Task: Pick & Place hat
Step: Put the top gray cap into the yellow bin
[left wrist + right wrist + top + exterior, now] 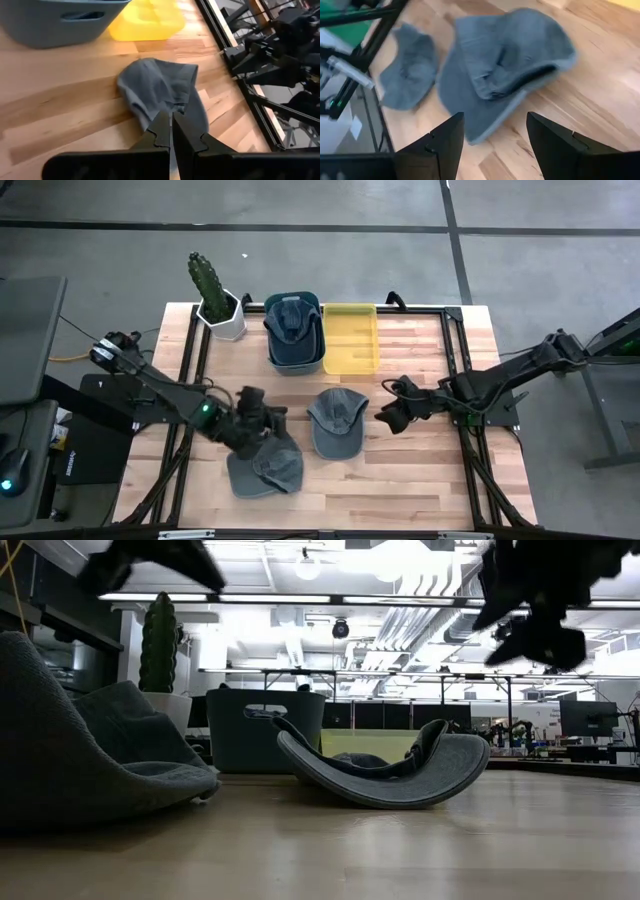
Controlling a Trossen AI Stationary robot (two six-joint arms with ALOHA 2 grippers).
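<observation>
Three grey caps show. One cap (335, 423) (385, 775) lies mid-table, its curved brim pointing to the near edge. A second cap (265, 467) (90, 760) lies crumpled near the front left. A third cap (293, 320) sits inside the blue bin (295, 352). My left gripper (262, 422) (171, 132) hovers shut above the front-left cap, pointing at the middle cap (160, 92). My right gripper (385, 416) (495, 145) is open and raised just right of the middle cap (505, 65), facing it.
A yellow tray (351, 338) stands right of the blue bin at the far side. A potted cactus (215, 300) (160, 640) occupies the far left corner. Black frame rails (455, 370) run along the table's left and right sides. Bare wood lies near the front right.
</observation>
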